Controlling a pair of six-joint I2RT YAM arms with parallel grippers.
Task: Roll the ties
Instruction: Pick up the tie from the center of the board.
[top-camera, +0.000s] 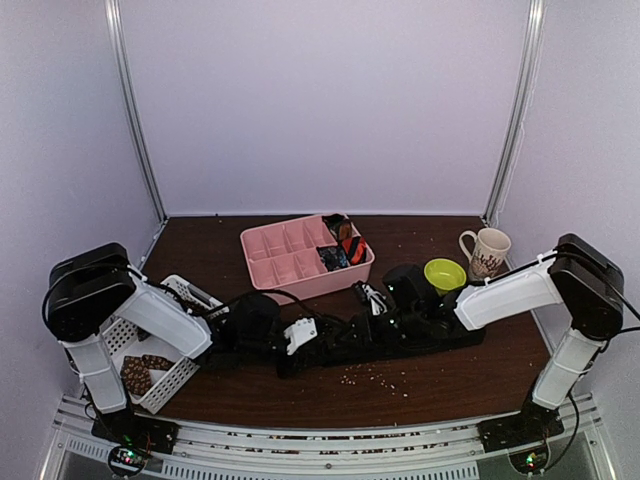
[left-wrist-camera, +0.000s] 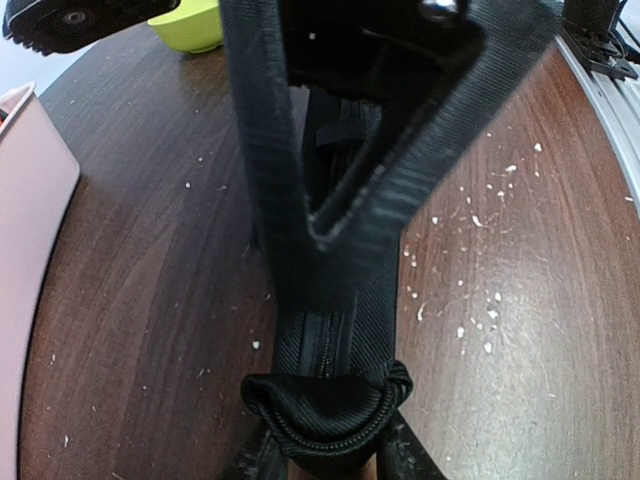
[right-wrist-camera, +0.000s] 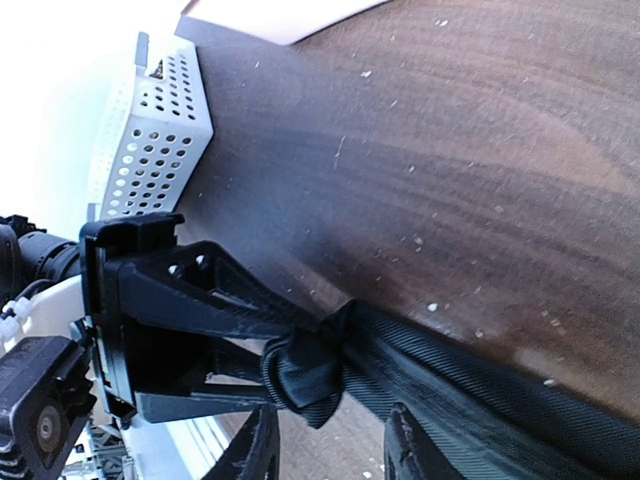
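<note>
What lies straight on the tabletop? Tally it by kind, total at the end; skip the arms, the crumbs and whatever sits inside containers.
Black necktie: 1
Pink divided tray: 1
White perforated basket: 1
Mug: 1
Yellow-green bowl: 1
Total: 5

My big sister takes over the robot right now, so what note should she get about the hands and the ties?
Left gripper: shut on the curled end of the black tie.
Right gripper: open, fingers apart low over that tie, not gripping it.
Black tie: only a small curl is made; the rest lies stretched flat on the table.
Done: rolled ties sit in the pink tray's right-hand compartments.
Left to do: finish rolling the black tie, then roll the brown patterned ties in the white basket.
</note>
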